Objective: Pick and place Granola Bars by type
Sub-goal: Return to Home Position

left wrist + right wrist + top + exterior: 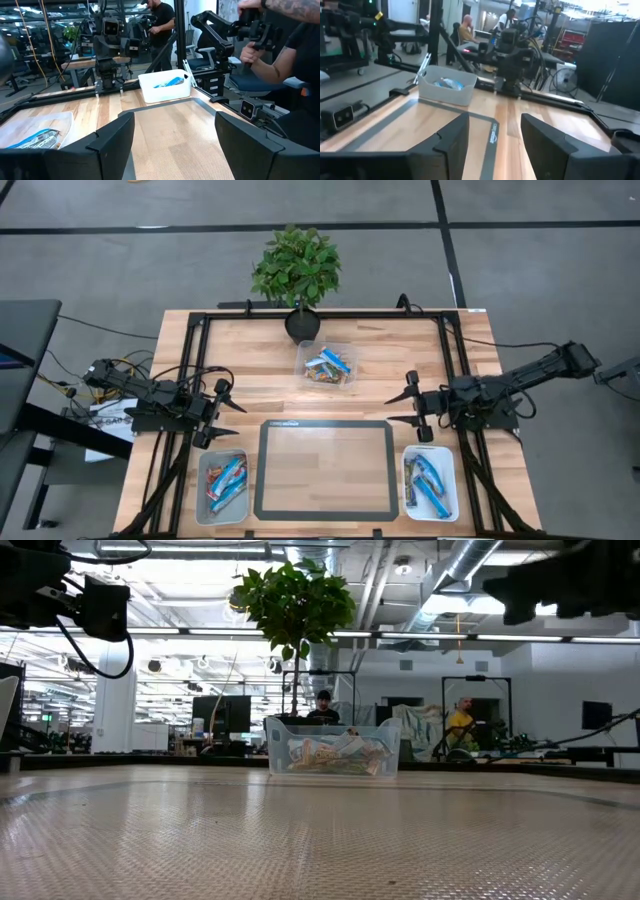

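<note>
We look down on a pale, plank-grained wooden tabletop (250,365) ringed by a black metal frame (320,314). At the near middle lies a flat rectangular mat (325,470) with a dark border and a fine woven texture. The broadest open room is over this mat, between the two arms.

The granola bars (327,366), small and shiny in crinkled wrappers, lie in three rectangular plastic bins. A jumble of blue and orange-brown ones fills the clear bin (349,351) at the far middle, just in front of a leafy potted plant (296,268). Blue and orange ones lie in the left bin (203,480), beside the mat's near left corner. Blue ones lie in the white bin (453,480), beside its near right corner.

The left tool (236,400) hangs above the tabletop just beyond the left bin, with its dark angular fingers spread wide and holding nothing. The right tool (392,410) hangs likewise beyond the white bin, spread and empty. The two point toward each other, well apart.

Loose cables (110,375) trail off the left edge. In the left wrist view, a person (300,65) in dark clothing sits close beyond the right edge.
</note>
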Controlling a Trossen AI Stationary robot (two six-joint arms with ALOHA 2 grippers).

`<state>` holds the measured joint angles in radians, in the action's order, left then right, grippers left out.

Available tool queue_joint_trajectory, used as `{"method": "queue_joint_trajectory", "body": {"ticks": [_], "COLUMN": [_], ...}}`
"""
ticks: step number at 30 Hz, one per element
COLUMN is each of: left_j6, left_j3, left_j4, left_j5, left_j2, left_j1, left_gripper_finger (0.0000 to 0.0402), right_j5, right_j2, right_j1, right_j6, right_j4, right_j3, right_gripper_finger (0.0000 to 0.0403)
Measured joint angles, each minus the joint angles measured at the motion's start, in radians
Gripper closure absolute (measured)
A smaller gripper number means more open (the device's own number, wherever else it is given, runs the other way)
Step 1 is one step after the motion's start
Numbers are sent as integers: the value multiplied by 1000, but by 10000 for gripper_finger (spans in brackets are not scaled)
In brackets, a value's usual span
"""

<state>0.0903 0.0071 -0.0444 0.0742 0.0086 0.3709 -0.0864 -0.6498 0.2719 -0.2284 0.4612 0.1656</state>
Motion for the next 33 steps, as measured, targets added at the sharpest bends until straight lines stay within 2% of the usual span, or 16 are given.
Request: {"method": "queue_joint_trajectory", "body": {"ticks": [6, 13, 20, 27, 33], "left_j6": [0, -1, 4, 0, -1], "left_j3": [0, 0, 0, 0, 0], "left_j4": [0, 0, 0, 0, 0], "left_j5": [0, 0, 0, 0, 0], "left_j2": [0, 0, 0, 0, 0], "left_j1": [0, 0, 0, 0, 0], "left_gripper_finger": [132, 132, 132, 132, 132], "right_j5": [-27, -55, -61, -70, -32], "right_j2": [73, 197, 346, 574, 615], "right_j1": [0, 0, 0, -11, -57], "right_j6": [-24, -29, -68, -69, -95], "right_j4": [52, 34, -152, -422, -430], "right_j3": [-88, -157, -158, -158, -158], "right_gripper_finger": [234, 234, 239, 239, 239]}}
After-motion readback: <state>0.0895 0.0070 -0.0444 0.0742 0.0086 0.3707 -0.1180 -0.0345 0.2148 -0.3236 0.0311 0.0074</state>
